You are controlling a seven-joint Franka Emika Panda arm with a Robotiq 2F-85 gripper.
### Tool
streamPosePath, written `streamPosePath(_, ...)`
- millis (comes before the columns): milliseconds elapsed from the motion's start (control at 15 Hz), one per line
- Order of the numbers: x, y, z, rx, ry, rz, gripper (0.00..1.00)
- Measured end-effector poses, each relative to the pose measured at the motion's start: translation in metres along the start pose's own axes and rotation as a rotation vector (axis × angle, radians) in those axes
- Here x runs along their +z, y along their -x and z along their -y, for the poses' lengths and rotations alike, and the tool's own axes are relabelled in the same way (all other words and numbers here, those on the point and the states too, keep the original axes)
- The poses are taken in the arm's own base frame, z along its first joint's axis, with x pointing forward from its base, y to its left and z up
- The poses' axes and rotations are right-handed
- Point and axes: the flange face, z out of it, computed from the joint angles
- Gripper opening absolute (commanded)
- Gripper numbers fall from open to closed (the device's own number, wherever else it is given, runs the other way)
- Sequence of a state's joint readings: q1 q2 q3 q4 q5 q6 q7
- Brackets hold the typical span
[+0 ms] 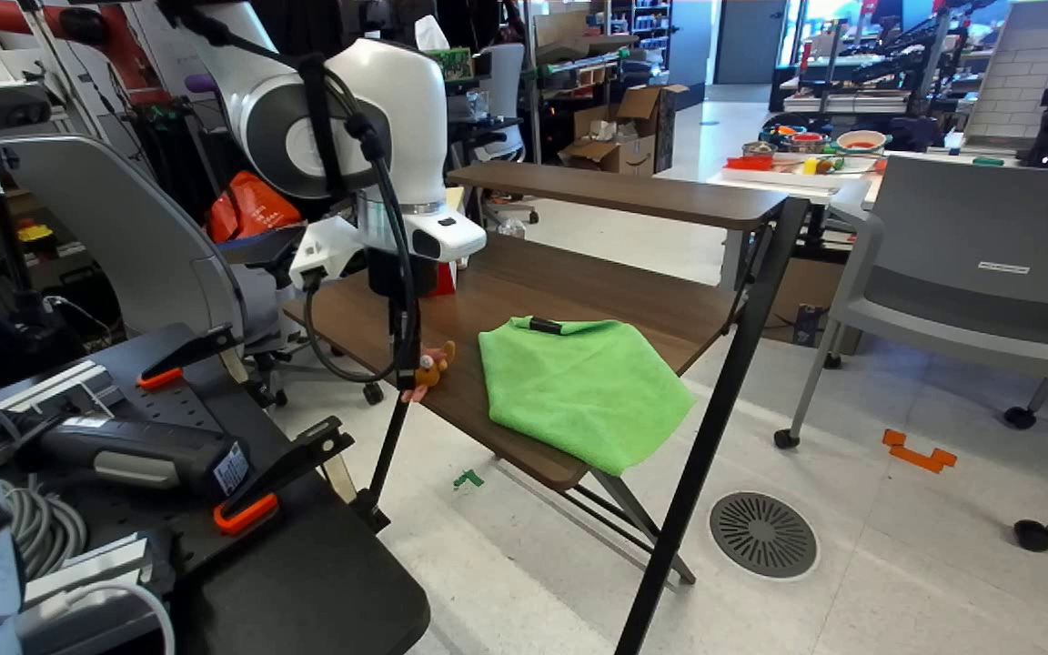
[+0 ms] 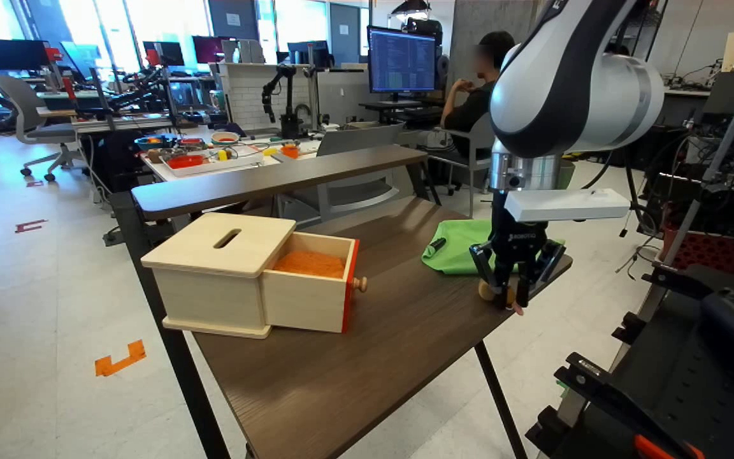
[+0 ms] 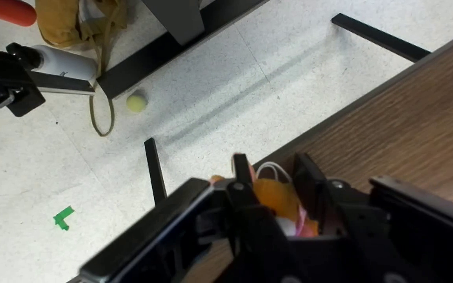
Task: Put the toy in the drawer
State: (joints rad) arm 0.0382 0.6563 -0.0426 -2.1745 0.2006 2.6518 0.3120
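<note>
Toy (image 1: 431,367) at table edge (image 2: 418,387) (drawer (image 2: 306,303) open)

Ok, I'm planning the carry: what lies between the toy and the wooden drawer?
An exterior view shows bare brown tabletop from the wooden drawer to the toy.

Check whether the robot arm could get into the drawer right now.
Probably yes: the drawer is partly pulled out, its top open, with nothing seen above it, though the gripper must cross the table first.
</note>
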Motion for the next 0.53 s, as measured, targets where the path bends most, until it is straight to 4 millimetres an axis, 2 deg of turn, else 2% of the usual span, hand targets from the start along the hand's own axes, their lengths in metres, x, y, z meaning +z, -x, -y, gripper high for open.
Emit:
streamPosePath(67,-0.0006,-0.0012,-0.0009,0.001,0.001,-0.002,0.0)
streamPosePath(533,-0.0012,-0.0056,-0.0047,0.009,0.003,-0.008,0.0)
